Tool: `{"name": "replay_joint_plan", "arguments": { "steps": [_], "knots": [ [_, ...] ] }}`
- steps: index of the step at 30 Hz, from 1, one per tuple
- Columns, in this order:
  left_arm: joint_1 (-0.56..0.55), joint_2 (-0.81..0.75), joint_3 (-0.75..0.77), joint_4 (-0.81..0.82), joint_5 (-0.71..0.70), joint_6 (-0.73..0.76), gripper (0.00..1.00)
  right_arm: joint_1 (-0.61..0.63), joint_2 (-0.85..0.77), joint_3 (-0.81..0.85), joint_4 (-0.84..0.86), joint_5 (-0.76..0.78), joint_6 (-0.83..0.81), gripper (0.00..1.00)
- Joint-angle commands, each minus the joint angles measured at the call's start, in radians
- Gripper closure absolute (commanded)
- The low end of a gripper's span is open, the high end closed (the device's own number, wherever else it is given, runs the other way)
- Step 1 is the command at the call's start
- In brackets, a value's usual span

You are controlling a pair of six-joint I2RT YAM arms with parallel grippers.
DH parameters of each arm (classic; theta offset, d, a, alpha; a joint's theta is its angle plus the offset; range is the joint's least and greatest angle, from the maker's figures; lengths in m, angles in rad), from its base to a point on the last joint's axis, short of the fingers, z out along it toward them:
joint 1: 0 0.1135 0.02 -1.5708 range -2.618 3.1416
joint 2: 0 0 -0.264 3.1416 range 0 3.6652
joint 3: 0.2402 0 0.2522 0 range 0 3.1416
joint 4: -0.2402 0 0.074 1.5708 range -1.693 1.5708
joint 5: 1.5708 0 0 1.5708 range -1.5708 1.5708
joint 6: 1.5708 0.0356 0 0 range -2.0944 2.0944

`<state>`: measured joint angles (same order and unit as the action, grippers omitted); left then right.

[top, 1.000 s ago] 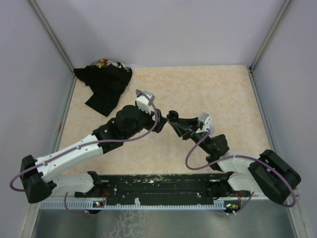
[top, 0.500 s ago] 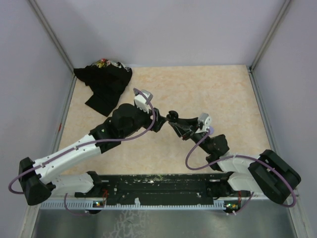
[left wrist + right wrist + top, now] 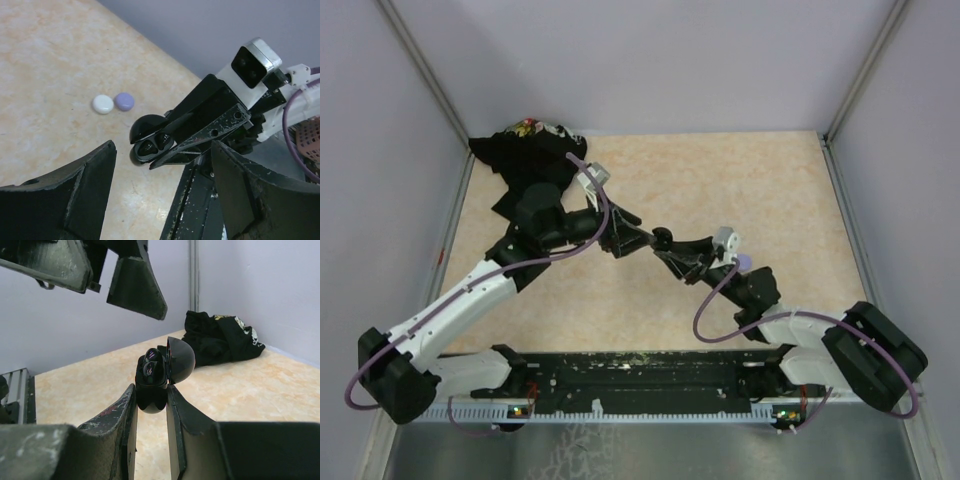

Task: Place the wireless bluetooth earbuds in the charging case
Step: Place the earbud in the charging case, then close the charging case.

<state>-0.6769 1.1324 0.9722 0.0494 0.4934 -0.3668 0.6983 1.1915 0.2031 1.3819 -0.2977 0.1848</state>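
Note:
A black charging case (image 3: 151, 390) stands upright between the fingers of my right gripper (image 3: 151, 407), which is shut on its lower half. Its lid (image 3: 181, 359) is swung open. Two dark earbuds (image 3: 153, 366) sit in its wells, also seen as earbuds (image 3: 156, 143) in the left wrist view. In the top view the case (image 3: 662, 237) hangs above the middle of the table. My left gripper (image 3: 634, 240) is just left of it, open, with nothing between its fingers (image 3: 80, 195).
A white disc (image 3: 103, 104) and a lavender disc (image 3: 124, 101) lie side by side on the beige tabletop beyond the case. A crumpled black cloth (image 3: 532, 165) lies in the far left corner. Grey walls enclose the table on three sides.
My left arm has risen a little, staying close beside the case, and its jaws have spread a little. The right arm has held still with the case.

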Motion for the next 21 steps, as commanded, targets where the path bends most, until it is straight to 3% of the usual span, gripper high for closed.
{"name": "replay_joint_plan", "arguments": {
  "steps": [1,9,21],
  "knots": [
    [0.013,0.034,0.008,0.09,0.19,-0.046,0.18,0.003,-0.026,0.072,0.022,-0.063,0.03,1.0],
    [0.03,0.054,-0.016,0.103,0.132,-0.087,0.16,0.003,-0.051,0.105,-0.014,-0.113,0.047,1.0],
    [0.031,0.102,-0.043,0.285,0.403,-0.18,0.23,0.003,-0.016,0.121,0.009,-0.126,0.099,1.0]
  ]
}}
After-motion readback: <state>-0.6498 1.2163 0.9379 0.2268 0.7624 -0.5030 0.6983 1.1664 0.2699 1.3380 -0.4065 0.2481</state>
